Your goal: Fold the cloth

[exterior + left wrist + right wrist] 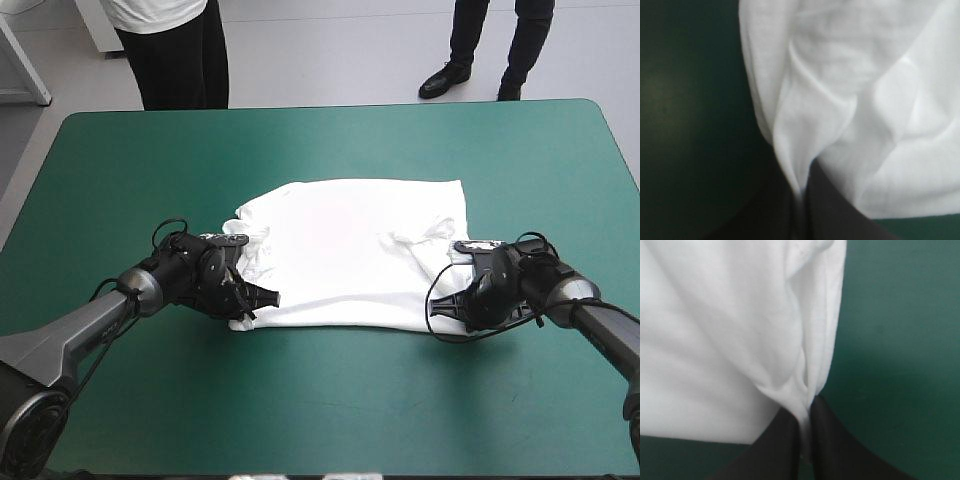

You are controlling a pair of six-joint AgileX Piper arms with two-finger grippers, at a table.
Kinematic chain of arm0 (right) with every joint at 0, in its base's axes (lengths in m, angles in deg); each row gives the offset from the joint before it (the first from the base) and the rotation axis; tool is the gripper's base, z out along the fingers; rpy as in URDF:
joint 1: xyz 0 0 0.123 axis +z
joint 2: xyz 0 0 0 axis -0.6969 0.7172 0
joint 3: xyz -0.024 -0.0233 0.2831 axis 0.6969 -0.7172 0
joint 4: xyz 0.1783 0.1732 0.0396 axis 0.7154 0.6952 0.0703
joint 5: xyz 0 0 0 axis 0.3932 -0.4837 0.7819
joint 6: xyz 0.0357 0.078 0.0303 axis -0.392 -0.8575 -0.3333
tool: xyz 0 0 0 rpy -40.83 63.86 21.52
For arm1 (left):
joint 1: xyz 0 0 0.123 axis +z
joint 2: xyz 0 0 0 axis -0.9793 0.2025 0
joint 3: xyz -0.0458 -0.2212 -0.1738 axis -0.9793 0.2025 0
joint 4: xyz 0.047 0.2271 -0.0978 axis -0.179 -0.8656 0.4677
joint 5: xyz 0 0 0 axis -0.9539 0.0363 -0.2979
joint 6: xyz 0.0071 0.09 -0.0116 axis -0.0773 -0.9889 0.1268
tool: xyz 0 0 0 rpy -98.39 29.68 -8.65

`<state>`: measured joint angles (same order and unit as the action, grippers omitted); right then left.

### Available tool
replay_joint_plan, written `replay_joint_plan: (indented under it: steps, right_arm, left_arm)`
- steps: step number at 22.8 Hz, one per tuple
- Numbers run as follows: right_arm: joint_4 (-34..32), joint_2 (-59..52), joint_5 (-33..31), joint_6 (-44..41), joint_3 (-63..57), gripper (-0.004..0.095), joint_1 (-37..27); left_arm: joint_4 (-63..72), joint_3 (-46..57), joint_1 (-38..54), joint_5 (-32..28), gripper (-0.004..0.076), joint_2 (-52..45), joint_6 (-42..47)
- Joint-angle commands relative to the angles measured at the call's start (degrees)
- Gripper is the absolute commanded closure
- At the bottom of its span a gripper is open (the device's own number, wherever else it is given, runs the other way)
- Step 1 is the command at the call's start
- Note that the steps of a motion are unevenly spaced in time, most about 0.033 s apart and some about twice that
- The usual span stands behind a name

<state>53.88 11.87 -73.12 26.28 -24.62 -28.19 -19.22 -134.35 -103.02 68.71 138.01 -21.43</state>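
Observation:
The white T-shirt (pixel 350 255) lies spread on the teal-green table, partly folded, with bunched cloth at both near corners. My left gripper (pixel 243 297) is at the shirt's near left corner, shut on a pinched ridge of the T-shirt (pixel 830 100); its black fingers (pixel 835 215) almost meet around the fabric. My right gripper (pixel 447 303) is at the near right corner, likewise shut on a fold of the T-shirt (pixel 730 340), with its black fingers (pixel 832 450) pressed together around the cloth.
Bare teal-green cover (pixel 330 400) stretches between the shirt and the table's near edge, and more lies beyond the shirt toward the far edge (pixel 330 110). A black cable loop (pixel 440 320) rests by the right gripper.

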Motion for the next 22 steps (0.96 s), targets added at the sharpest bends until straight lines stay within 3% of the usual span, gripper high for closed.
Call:
replay_joint_plan:
  steps: [1,10,17,22]
  right_arm:
    - [0.47,2.16,0.1,0.54,-0.48,0.0925,0.02]
    - [-0.32,-3.97,-6.41,3.05,14.0,0.0925,0.02]
    - [-2.27,-3.97,-6.19,2.79,22.46,0.0925,0.02]
    - [-6.54,-1.15,-2.31,1.94,30.23,0.0925,-0.25]
  left_arm:
    - [-1.83,-1.7,-0.16,1.82,0.0734,0.21,0.18]
    - [-5.26,-16.26,-0.16,11.69,0.0734,-4.72,-3.05]
    - [-8.41,-23.82,-0.16,11.02,0.0734,-4.47,-3.92]
    - [-13.27,-28.84,1.14,4.58,0.0734,-3.67,-2.7]
